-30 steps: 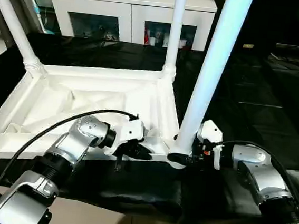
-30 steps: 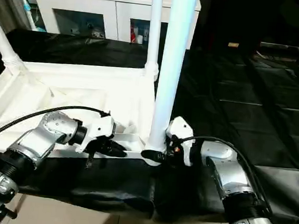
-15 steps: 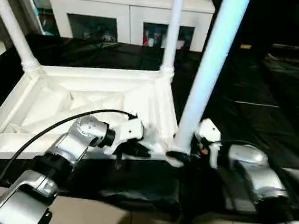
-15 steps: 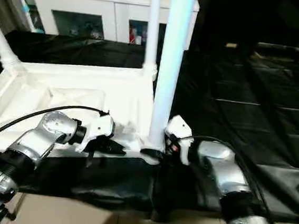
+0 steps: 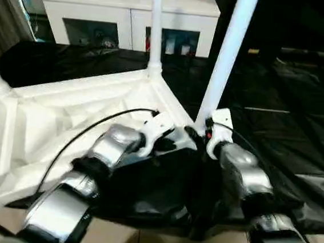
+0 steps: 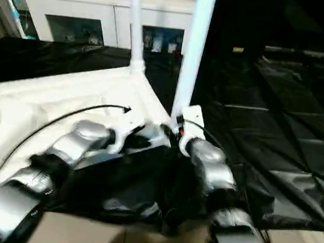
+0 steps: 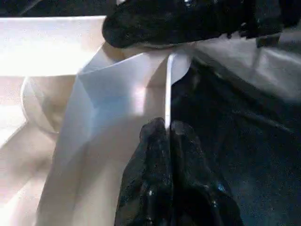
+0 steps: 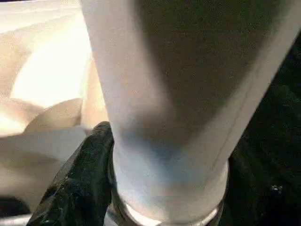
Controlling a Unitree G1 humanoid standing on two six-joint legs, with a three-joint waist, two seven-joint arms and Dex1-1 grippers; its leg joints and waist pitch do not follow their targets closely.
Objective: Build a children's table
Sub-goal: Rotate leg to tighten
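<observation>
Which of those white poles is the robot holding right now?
Find the upside-down white table top on the black sheet. At its right corner, between the silver forearms, stands the pole, its base clasped by the right gripper. The other poles stand untouched at the other corners.

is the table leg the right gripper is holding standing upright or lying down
Upright, leaning slightly. The leg rises from the table top's right corner out of the picture's top, the right gripper around its base.

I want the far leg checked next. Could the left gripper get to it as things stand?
Probably not: the left gripper is shut on the top's rim; the far leg stands across the top.
</observation>
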